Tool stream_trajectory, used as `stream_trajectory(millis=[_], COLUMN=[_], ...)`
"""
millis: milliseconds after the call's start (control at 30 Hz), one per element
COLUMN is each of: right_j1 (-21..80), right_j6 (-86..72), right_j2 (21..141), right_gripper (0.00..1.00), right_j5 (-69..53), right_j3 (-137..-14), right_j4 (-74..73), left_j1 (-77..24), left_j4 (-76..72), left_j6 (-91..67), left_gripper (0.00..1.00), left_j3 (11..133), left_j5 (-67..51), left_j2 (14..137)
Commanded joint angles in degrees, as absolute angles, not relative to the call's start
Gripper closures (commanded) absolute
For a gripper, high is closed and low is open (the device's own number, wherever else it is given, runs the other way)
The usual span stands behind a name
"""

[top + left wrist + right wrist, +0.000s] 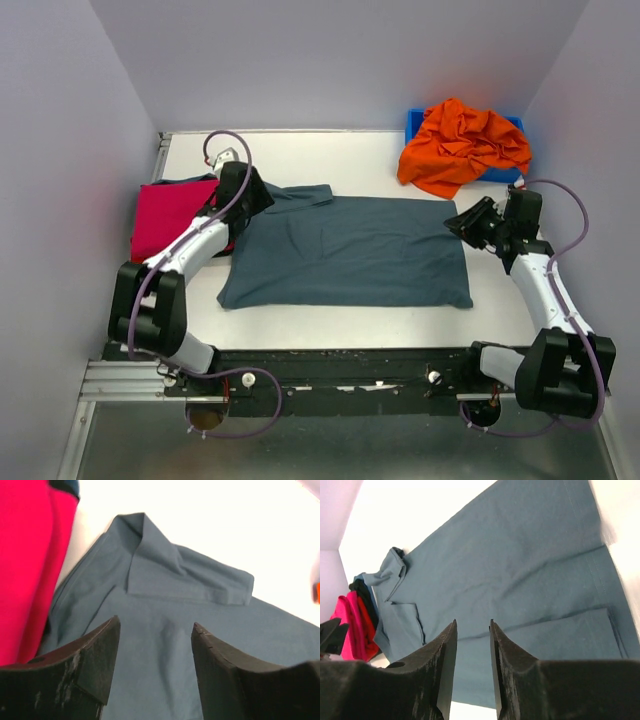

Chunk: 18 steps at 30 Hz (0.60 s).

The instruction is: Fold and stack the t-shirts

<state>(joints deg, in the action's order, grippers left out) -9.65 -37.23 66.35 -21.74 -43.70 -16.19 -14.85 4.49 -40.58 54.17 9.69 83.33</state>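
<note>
A slate grey-blue t-shirt (pixel 350 252) lies flat on the table, folded to a rectangle with one sleeve sticking out at its far left corner (pixel 190 572). My left gripper (pixel 255 198) hovers over that corner, open with nothing between its fingers (pixel 156 630). My right gripper (pixel 462 222) hangs over the shirt's right edge, jaws narrowly apart and empty (pixel 472 630). A folded magenta-red t-shirt (pixel 170 215) lies left of the grey one. A bright orange t-shirt (pixel 462 145) is crumpled at the back right.
The orange shirt rests on a blue plastic bin (pixel 414 122) at the back right corner. White walls close in the table on three sides. A dark rail (pixel 330 365) runs along the near edge between the arm bases.
</note>
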Motion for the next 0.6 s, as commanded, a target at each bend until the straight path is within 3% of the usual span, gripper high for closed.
stream_trajectory(millis=[0,167,567], right_j1=[-9.05,-8.97,-9.14], right_j6=[-37.45,-37.7,-38.23], right_j2=[66.97,68.38,69.87], right_gripper=[0.6,0.61,0.62], right_j5=[-20.22,-20.91,-20.3], right_j3=[-44.74,-45.18,-45.0], right_j4=[-11.87,-11.17,-10.11], left_j1=[-15.21,-15.21,-15.12], left_j4=[5.35,11.15,13.09], left_j6=[-38.14,-38.23,-39.55], left_gripper=[0.33,0.39,0.43], left_j3=[61.42,69.51,73.39], left_j5=[9.85,9.49,9.76], left_j2=[91.83,100.97,108.98])
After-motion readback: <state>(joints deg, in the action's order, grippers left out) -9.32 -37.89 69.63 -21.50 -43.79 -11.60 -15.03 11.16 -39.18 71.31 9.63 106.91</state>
